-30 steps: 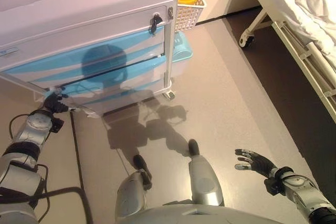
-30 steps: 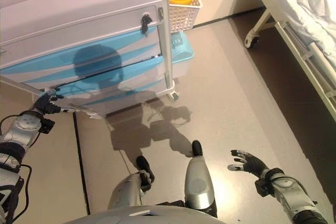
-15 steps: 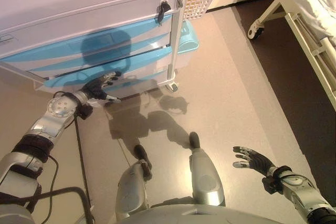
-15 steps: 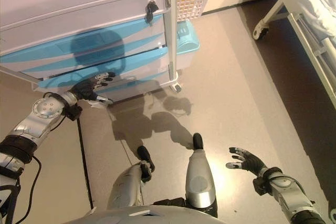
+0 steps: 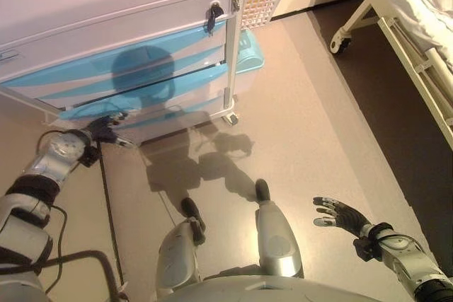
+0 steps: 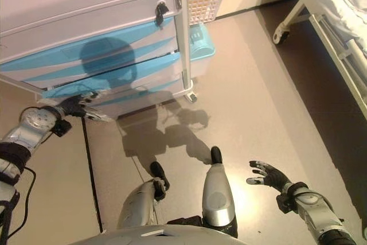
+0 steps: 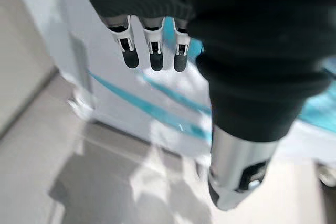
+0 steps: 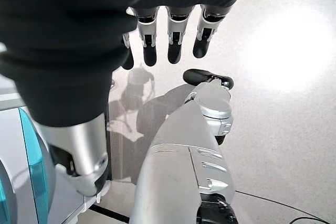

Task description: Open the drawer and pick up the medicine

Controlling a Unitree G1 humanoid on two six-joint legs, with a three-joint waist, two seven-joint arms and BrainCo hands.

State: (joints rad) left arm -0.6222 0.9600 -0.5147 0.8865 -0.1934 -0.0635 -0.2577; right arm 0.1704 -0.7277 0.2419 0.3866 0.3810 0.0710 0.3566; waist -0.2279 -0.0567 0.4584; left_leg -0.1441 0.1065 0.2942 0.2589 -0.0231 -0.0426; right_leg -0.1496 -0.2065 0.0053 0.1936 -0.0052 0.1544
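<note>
The left hand (image 5: 105, 129) has its fingers straight and apart, right in front of the blue drawer (image 5: 141, 104). The right hand (image 5: 338, 213) is spread out too.

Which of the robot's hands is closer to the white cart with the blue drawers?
Left. The left hand is right at the lower front corner of the white medical cart with blue drawers; the right hand hangs open over the floor, far off to the right.
</note>
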